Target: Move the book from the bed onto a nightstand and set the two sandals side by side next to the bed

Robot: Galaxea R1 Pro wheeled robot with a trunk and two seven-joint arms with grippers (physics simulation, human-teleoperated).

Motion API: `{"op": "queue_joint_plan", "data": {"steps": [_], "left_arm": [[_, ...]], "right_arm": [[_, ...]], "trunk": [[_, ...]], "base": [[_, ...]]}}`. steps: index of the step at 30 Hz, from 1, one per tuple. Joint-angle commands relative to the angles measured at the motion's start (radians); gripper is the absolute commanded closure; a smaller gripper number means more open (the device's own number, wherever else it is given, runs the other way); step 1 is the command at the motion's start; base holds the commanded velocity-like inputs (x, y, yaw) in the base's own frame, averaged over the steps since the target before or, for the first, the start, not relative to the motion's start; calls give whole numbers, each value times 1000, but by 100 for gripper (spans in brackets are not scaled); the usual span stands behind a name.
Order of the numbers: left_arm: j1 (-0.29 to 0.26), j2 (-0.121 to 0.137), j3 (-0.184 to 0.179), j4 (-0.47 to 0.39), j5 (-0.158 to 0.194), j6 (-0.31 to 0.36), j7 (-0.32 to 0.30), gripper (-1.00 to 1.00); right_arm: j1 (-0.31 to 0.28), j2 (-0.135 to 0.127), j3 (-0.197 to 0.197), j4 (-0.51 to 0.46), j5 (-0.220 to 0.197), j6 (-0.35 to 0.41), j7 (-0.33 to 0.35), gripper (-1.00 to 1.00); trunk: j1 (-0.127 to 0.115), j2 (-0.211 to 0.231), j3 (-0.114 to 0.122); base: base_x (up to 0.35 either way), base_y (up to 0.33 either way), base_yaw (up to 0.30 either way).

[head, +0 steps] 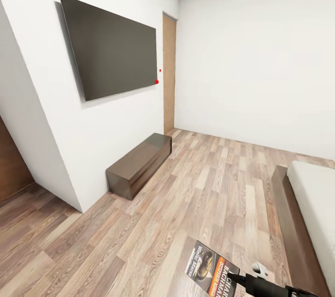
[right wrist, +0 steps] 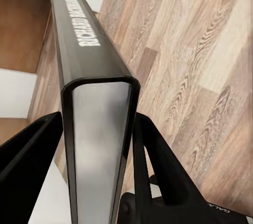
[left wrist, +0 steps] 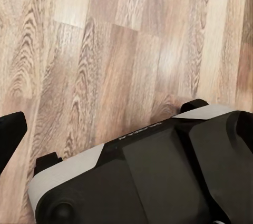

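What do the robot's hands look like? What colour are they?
The right gripper has two flat, glossy black fingers shaped like pointed wedges. From the head view its arm is black with a white piece on top. The left wrist view shows a black-and-white rounded body with small lettering too blurred to read.

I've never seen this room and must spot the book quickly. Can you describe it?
Start at the off-white bed on the right; the book hangs above the plank floor beside its frame, clamped in the right gripper. It has a dark picture, an orange band and white lettering.
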Motion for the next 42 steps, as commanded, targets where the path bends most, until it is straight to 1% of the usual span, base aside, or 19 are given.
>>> {"op": "queue_joint_plan", "data": {"steps": [1, 42], "left_arm": [[-1, 0, -8, 1, 4, -5, -2, -100], [-1, 0, -8, 1, 4, -5, -2, -100]], "right_arm": [[-2, 0, -10, 2, 8, 7, 2, 100], [-2, 0, -10, 2, 8, 7, 2, 100]], "trunk": [[1, -2, -2], [1, -2, -2]], "base": [[0, 0, -231], [0, 0, -231]]}}
